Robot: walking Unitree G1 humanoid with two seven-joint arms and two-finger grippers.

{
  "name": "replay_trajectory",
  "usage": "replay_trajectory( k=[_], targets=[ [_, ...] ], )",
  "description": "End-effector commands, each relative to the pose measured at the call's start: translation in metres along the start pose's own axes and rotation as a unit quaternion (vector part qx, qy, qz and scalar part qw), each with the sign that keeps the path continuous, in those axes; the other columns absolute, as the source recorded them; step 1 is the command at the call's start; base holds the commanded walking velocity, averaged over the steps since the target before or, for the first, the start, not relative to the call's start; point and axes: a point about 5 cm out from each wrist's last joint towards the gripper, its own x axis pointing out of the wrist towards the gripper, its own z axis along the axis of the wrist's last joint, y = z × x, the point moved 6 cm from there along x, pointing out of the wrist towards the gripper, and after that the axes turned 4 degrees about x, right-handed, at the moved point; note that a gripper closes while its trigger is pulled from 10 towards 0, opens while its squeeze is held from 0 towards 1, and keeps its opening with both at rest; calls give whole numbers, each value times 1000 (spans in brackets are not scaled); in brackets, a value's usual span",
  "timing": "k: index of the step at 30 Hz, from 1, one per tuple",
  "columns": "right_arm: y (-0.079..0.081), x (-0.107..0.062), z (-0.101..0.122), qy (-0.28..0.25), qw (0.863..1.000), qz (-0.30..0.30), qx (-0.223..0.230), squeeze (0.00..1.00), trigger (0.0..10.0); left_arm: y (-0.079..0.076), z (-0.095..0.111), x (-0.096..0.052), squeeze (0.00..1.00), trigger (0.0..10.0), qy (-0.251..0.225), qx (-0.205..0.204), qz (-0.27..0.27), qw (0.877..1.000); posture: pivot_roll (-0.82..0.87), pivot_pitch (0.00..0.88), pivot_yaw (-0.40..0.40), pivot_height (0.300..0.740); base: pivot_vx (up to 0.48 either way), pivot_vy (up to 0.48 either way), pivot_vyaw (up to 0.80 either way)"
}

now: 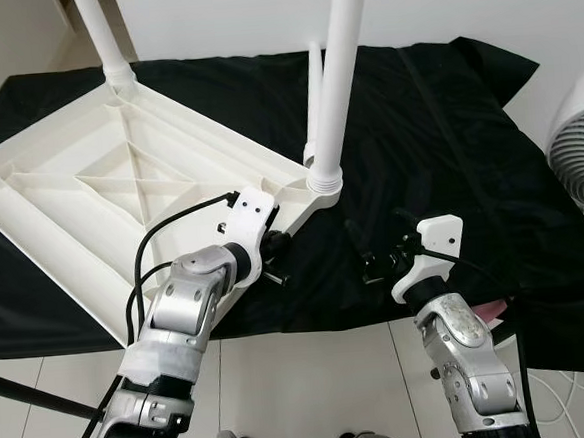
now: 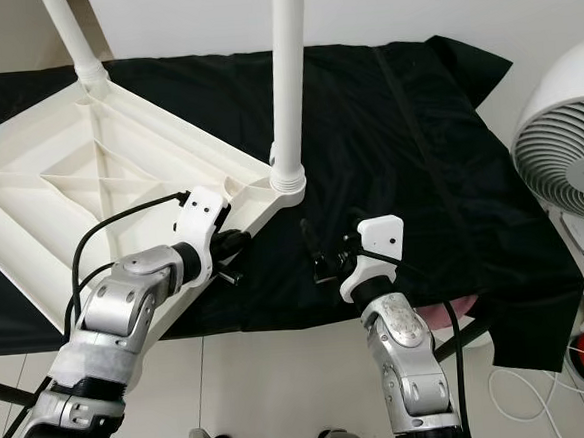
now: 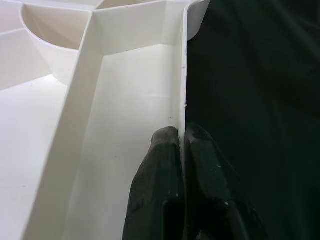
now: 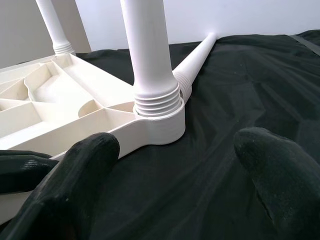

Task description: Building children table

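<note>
Upside-down white plastic children's table top [image 1: 89,183] on a black cloth [image 1: 437,139], left gripper clamped on its rim.

The top lies underside up at the left of the cloth, showing moulded ribs that form triangular and curved compartments. One white leg [image 1: 335,86] stands upright, screwed into the ribbed corner socket [image 1: 324,185] at the near right corner; a second leg [image 1: 104,37] stands in the far corner, and a loose leg [image 4: 197,59] lies on the cloth just behind the near one. The left gripper [image 3: 181,135] pinches the thin edge wall near that socket, fingers closed on it. The right gripper [image 2: 324,252] hovers over the cloth just right of the socket, fingers [image 4: 272,170] spread apart, holding nothing. A white fan [image 2: 568,150] stands at the far right.
</note>
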Motion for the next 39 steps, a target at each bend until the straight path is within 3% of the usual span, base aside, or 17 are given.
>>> replay_trajectory(
  k=[1, 12, 24, 25, 26, 28, 29, 30, 31, 34, 35, 36, 37, 39],
  targets=[
    [2, 1, 2, -5, 1000, 1, -3, 0, 10000, 39, 3, -7, 0, 0, -16, -15, 159, 987, -68, 108, 47, 740, 0, 0, 0],
    [-2, 1, 3, -10, 1000, -12, -3, 0, 10000, 64, -2, -13, 0, 0, -5, 15, 165, 986, -65, 117, 58, 740, 0, 0, 0],
    [-3, 1, 2, -10, 1000, -13, -4, 0, 10000, 75, -13, -23, 0, 0, 4, 28, 169, 985, -58, 120, 54, 740, 0, 0, 0],
    [-3, 2, 2, -9, 1000, -11, -5, 0, 10000, 78, -16, -28, 0, 824, 8, 34, 170, 985, -55, 123, 50, 740, 0, 0, 0],
    [-3, 2, 2, -9, 1000, -11, -5, 0, 10000, 78, -16, -28, 0, 824, 8, 34, 170, 985, -55, 123, 50, 740, 0, 0, 0],
    [-3, 2, 3, -9, 1000, -10, -6, 0, 10000, 81, -18, -31, 0, 2902, 10, 38, 169, 985, -53, 126, 46, 740, 0, 0, 0],
    [-3, 2, 3, -9, 1000, -10, -6, 0, 10000, 81, -18, -31, 0, 2902, 10, 38, 169, 985, -53, 126, 46, 740, 0, 0, 0],
    [-3, 2, 3, -9, 1000, -9, -7, 0, 10000, 80, -19, -32, 0, 4431, 9, 40, 168, 985, -51, 127, 46, 740, 0, 0, 0],
    [-3, 3, 3, -9, 1000, -8, -7, 0, 10000, 77, -19, -32, 0, 10000, 8, 38, 161, 986, -50, 128, 44, 740, 0, 0, 0],
    [-3, 3, 3, -9, 1000, -7, -7, 0, 10000, 66, -18, -28, 0, 10000, 7, 39, 143, 989, -49, 130, 41, 740, 0, 0, 0],
    [-2, 4, 3, -8, 1000, -6, -8, 0, 10000, 56, -15, -25, 243, 10000, -4, 26, 123, 992, -49, 131, 39, 740, 0, 0, 0],
    [-2, 4, 3, -8, 1000, -6, -8, 0, 10000, 56, -15, -25, 243, 10000, -4, 26, 123, 992, -49, 131, 39, 740, 0, 0, 0],
    [-2, 4, 3, -8, 1000, -4, -9, 0, 10000, 41, -11, -22, 1000, 10000, -21, 1, 96, 995, -50, 130, 38, 740, 0, 0, 0],
    [-2, 4, 3, -9, 1000, -3, -11, 0, 10000, 37, -10, -22, 1000, 10000, -26, -8, 87, 996, -50, 130, 38, 740, 0, 0, 0]
  ],
)
